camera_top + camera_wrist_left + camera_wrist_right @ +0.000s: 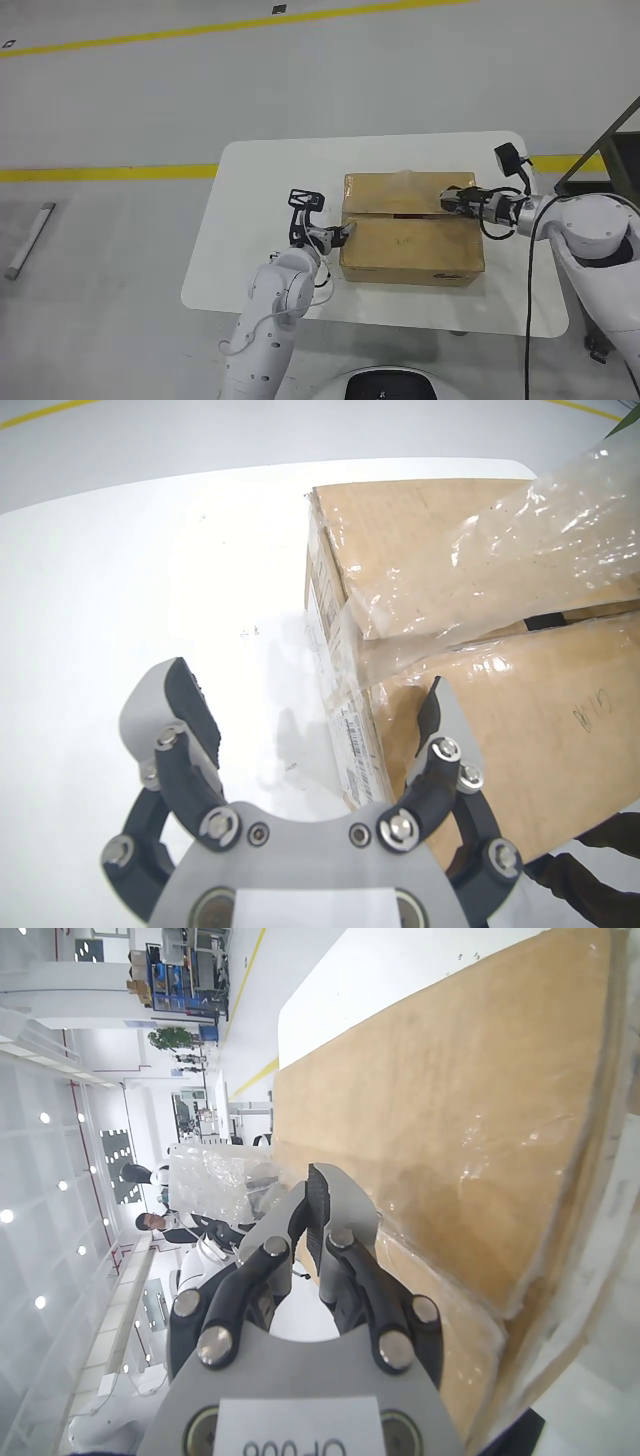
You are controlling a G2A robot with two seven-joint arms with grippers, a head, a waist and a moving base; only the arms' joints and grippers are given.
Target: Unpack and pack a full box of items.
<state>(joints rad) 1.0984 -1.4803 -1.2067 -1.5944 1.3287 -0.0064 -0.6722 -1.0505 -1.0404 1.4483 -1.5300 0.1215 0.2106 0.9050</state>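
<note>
Top view first: the cardboard box [410, 250] sits right of centre on the white table [260, 200], flaps down, and there's an arm at each end of it. Over at the box's left edge is the left gripper [343, 233], level with the middle seam. From its own wrist view the left gripper [310, 710] has its jaws spread wide and grips nothing. One finger [440, 720] hangs over the box top [525, 725], the other over bare table, so it straddles the upper edge above the printed label [350, 750]. A clear tape strip [500, 565] is peeled up off the seam here, one end stuck down on the box's side, the rest rising at a slant. And a dark gap [545, 620] shows between the flaps!

Now the right end of the seam: the right gripper [447, 200] sits over the box top. In its wrist view the right gripper [310, 1208] has its jaws pressed close together, and the crinkled tape strip [215, 1173] fans out from the fingertips, pinched there by the look of it, just beside the brown flap [450, 1103].
</note>
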